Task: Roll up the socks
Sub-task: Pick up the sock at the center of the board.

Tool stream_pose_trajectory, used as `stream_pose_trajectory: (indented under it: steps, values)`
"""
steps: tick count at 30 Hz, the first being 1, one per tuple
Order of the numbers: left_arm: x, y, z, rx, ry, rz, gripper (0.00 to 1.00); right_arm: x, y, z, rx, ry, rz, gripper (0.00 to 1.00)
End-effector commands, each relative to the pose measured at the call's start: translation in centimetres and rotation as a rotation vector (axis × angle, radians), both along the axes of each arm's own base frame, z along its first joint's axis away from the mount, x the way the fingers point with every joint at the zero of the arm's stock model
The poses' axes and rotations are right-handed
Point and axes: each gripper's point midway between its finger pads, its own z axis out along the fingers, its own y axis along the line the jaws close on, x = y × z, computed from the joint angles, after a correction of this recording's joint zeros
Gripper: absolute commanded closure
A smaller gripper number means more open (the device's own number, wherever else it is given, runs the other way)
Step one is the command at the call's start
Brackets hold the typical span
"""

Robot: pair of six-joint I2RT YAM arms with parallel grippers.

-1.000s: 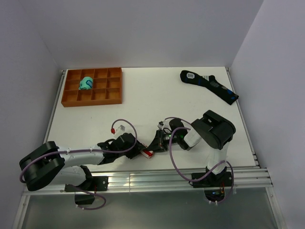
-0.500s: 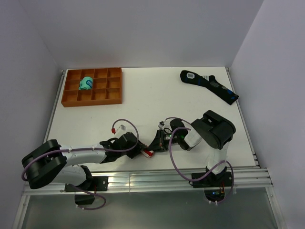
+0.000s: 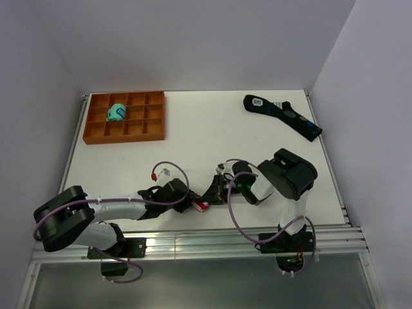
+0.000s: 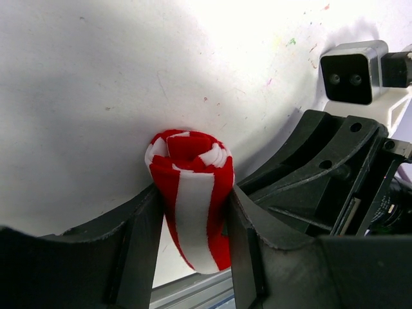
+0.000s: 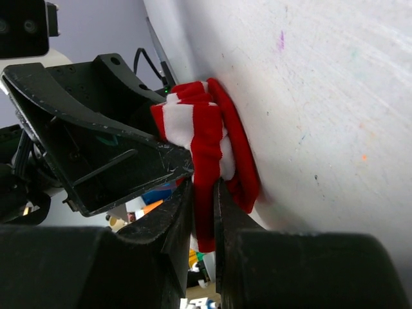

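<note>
The red and white striped socks (image 4: 192, 193) form a rolled bundle near the table's front edge, between the two grippers (image 3: 201, 206). My left gripper (image 4: 192, 251) is part open around the roll, one finger on each side. My right gripper (image 5: 203, 219) is shut on a red fold of the same socks (image 5: 206, 141), which hangs down between its fingers. In the top view both grippers meet at the bundle, the left gripper (image 3: 187, 205) on its left and the right gripper (image 3: 209, 197) on its right.
An orange compartment tray (image 3: 124, 116) stands at the back left with a teal sock bundle (image 3: 116, 112) in one cell. A long black sock with blue patches (image 3: 283, 116) lies at the back right. The table's front rail runs just below the grippers.
The left arm's forearm has shifted slightly to the right, toward the bundle. The right arm and the socks stay almost where they were.
</note>
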Motion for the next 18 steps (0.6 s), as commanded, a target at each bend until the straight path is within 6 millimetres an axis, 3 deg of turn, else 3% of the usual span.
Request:
stream_pose_trajectory:
  steps: [1,18]
  values:
    - [0.8,1.4,-1.5,0.058,-0.012,0.077,0.54,-4.2,-2.0,-2.6,-0.118,0.405,-0.013,0.86]
    - [1.8,0.9,-0.4,-0.038,-0.065,0.131,0.54,-4.7,-1.6,-1.0,-0.047,0.486,0.0,0.85]
